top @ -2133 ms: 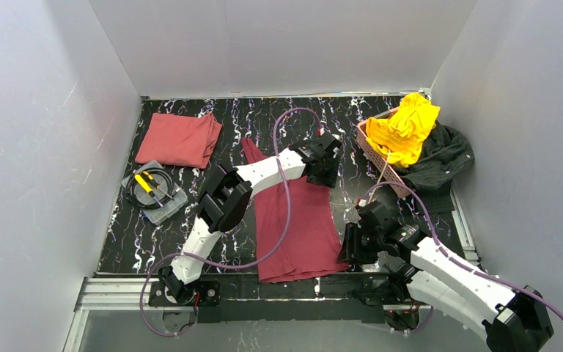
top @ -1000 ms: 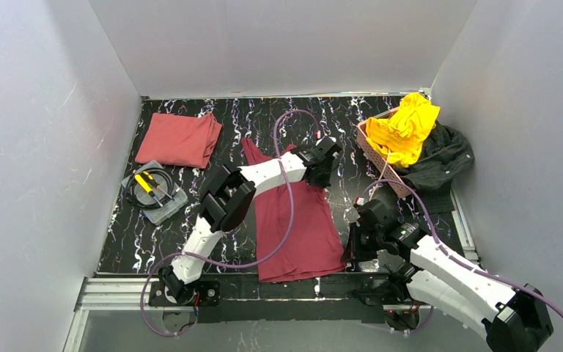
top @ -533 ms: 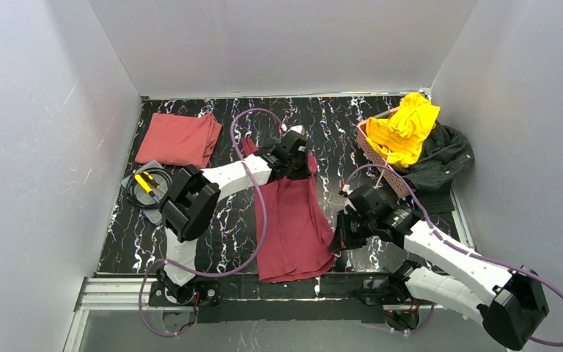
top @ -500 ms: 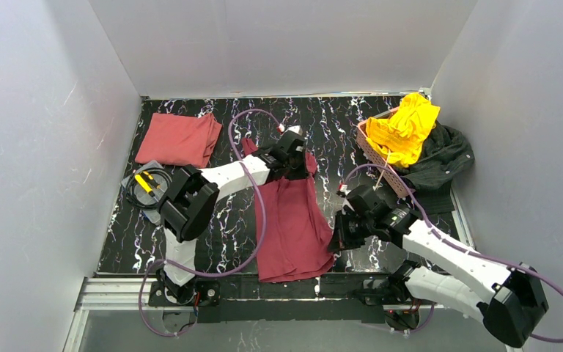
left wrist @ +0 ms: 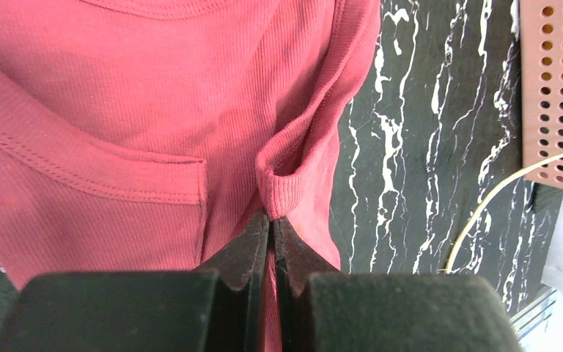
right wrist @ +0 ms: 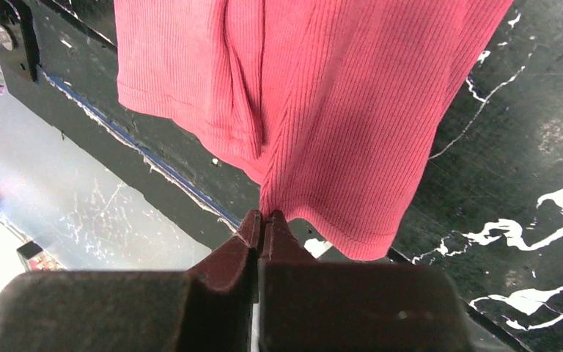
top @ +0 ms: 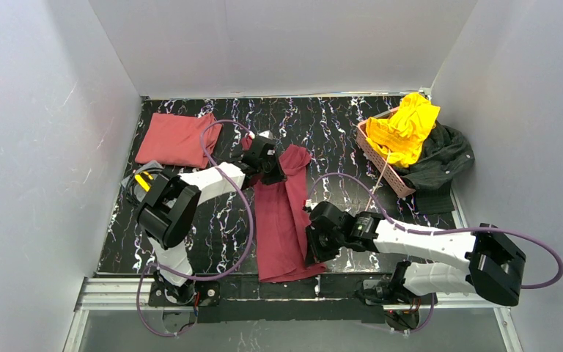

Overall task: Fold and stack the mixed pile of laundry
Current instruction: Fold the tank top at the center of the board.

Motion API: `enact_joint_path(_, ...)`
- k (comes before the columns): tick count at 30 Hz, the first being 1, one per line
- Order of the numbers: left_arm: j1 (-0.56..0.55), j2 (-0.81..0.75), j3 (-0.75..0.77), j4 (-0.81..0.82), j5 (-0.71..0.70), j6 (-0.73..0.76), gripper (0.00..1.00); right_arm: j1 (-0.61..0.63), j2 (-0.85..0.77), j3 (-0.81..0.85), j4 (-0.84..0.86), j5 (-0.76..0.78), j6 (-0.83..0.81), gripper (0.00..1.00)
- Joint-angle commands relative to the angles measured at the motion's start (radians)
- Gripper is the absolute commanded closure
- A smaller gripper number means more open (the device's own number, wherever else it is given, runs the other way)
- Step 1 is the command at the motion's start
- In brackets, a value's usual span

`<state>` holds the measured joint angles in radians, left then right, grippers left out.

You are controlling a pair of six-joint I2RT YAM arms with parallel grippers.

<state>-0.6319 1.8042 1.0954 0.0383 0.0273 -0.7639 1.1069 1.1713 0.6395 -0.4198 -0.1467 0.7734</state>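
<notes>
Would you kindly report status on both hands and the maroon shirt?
Left hand shut on maroon shirt, far edge. Right hand shut on near hem. Pink basket well off to the right.

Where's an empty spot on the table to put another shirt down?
The biggest bare patch is at the far middle of the table, between the folded salmon shirt and the pink basket. A smaller one lies between the maroon shirt and the pink basket. The far right corner is crowded with the basket, the yellow garment and the black garment.
</notes>
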Motion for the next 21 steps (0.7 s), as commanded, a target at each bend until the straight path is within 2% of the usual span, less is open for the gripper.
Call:
enact_joint_path(1,0.025,-0.073,-0.023,0.039,0.014,0.0,1.0,0.027,0.026,0.054,0.079,0.037,0.04,0.99)
enact_joint_path(9,0.056,-0.039,-0.008,0.033,0.073,0.025,1.0,0.069,0.083,0.068,0.122,0.063,0.091,0.99)
enact_joint_path(21,0.079,-0.023,-0.027,0.013,0.063,0.03,1.0,0.117,0.172,0.096,0.148,0.071,0.108,0.99)
